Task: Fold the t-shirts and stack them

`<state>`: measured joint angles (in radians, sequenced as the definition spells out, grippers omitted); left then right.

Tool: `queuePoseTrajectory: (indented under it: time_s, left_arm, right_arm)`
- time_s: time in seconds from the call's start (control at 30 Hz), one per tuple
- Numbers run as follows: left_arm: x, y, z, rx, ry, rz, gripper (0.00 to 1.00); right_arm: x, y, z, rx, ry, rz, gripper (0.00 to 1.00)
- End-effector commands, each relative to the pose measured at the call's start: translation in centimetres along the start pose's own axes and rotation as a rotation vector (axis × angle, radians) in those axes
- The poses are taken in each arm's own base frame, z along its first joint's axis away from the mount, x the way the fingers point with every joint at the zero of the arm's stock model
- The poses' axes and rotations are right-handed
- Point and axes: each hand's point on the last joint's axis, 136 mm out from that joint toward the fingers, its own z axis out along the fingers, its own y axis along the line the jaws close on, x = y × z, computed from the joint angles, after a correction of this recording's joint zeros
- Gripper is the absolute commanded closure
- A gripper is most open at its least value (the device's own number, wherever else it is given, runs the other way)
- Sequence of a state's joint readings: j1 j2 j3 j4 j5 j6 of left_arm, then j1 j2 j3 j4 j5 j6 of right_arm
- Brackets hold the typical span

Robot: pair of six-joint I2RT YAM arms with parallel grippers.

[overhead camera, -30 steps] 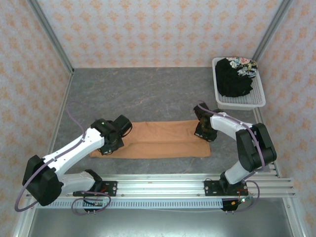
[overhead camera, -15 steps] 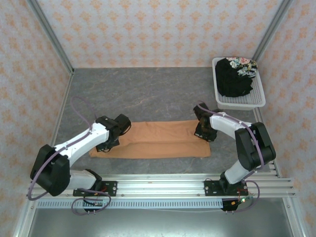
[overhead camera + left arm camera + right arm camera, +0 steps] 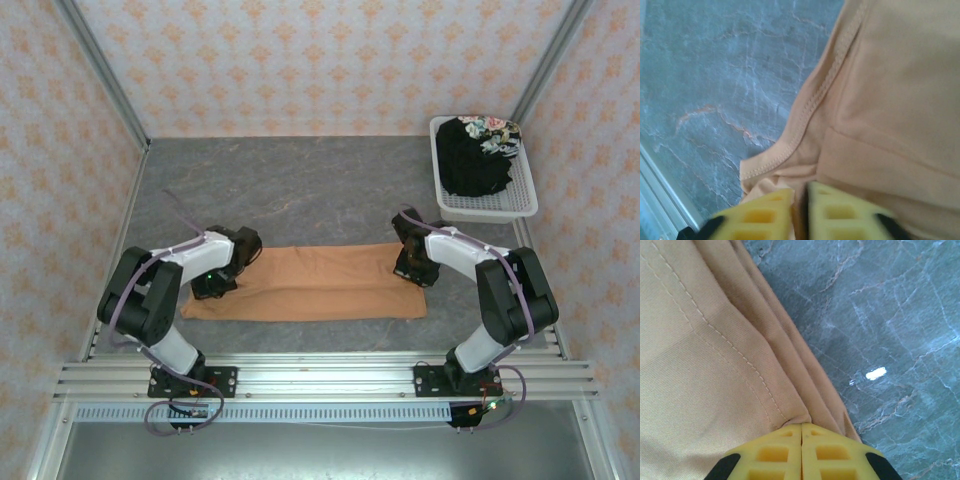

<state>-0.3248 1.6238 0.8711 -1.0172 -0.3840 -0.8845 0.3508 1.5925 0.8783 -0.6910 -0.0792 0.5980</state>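
Top view: orange t-shirt (image 3: 315, 283), folded into a long strip, centre of grey table (image 3: 300, 190). Left gripper (image 3: 214, 287) at its 9 o'clock end, right gripper (image 3: 412, 272) at its 3 o'clock end. Black t-shirt (image 3: 472, 165), floral patch uppermost, in white mesh basket (image 3: 487, 212), 2 o'clock.
Left wrist: yellow fingers (image 3: 765, 212) slightly parted at bunched orange hem.
Right wrist: yellow fingers (image 3: 770, 452) pressed together, pinching the strip's edge folds.

Matt orange cloth tee (image 3: 320, 285), glossy marbled tabletop (image 3: 300, 190), perhaps vinyl

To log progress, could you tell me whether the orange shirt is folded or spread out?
Folded: the orange shirt lies as a long strip with a lengthwise crease, layers stacked at its edge.
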Motion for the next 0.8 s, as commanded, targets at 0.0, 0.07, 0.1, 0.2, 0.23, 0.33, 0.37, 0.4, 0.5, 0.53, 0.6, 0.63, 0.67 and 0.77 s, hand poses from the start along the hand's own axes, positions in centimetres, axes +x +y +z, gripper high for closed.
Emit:
queuePoseTrajectory:
  time_s: [0.0, 0.07, 0.1, 0.2, 0.23, 0.33, 0.37, 0.4, 0.5, 0.53, 0.6, 0.63, 0.67, 0.77]
  left_arm:
    - [-2.6, 1.5, -1.0, -0.046, -0.059, -0.07, 0.57]
    - [-2.7, 1.9, -1.2, -0.017, -0.036, -0.116, 0.48]
    - [-2.8, 2.1, -1.6, 0.003, -0.03, -0.141, 0.45]
    - [-2.9, 2.6, -3.6, 0.112, -0.035, -0.226, 0.39]
    - [-2.7, 2.3, -4.4, 0.178, -0.027, -0.258, 0.39]
    - [-1.3, 0.3, -6.1, 0.393, 0.038, -0.312, 0.43]
    - [-0.5, -0.8, -6.4, 0.457, 0.076, -0.316, 0.46]
    - [0.3, -1.6, -6.6, 0.499, 0.116, -0.314, 0.5]
    - [2.6, -3.1, -6.4, 0.529, 0.222, -0.303, 0.64]
    - [3.3, -3.4, -6.1, 0.522, 0.251, -0.301, 0.68]
    - [3.9, -3.7, -5.0, 0.489, 0.278, -0.302, 0.72]
    - [3.9, -3.8, -4.5, 0.467, 0.283, -0.3, 0.74]
    - [3.7, -3.9, -4.1, 0.452, 0.284, -0.3, 0.74]
    - [3.0, -4.0, -2.4, 0.39, 0.279, -0.311, 0.76]
  right_arm:
    - [0.6, -1.2, 0.3, 0.046, 0.031, -0.013, 0.91]
    - [0.1, -0.8, -0.7, 0.021, 0.007, -0.023, 0.9]
    - [-0.2, -0.6, -1.3, 0.005, -0.005, -0.028, 0.89]
    - [-0.9, 0.0, -3.5, -0.044, -0.05, -0.052, 0.87]
    - [-1.0, 0.2, -4.1, -0.062, -0.063, -0.059, 0.86]
    - [-1.1, 1.0, -5.3, -0.124, -0.085, -0.081, 0.85]
    - [-1.1, 1.4, -5.6, -0.145, -0.09, -0.09, 0.84]
    - [-1.1, 1.7, -5.7, -0.161, -0.092, -0.1, 0.84]
    - [-1.0, 2.6, -5.7, -0.207, -0.089, -0.12, 0.86]
    - [-1.1, 2.8, -5.5, -0.207, -0.087, -0.126, 0.87]
    - [-1.2, 3.0, -5.0, -0.201, -0.077, -0.138, 0.89]
    - [-1.4, 3.2, -4.8, -0.197, -0.077, -0.144, 0.89]
    - [-1.6, 3.3, -4.6, -0.194, -0.075, -0.148, 0.89]
    - [-2.2, 3.4, -3.6, -0.167, -0.069, -0.146, 0.9]
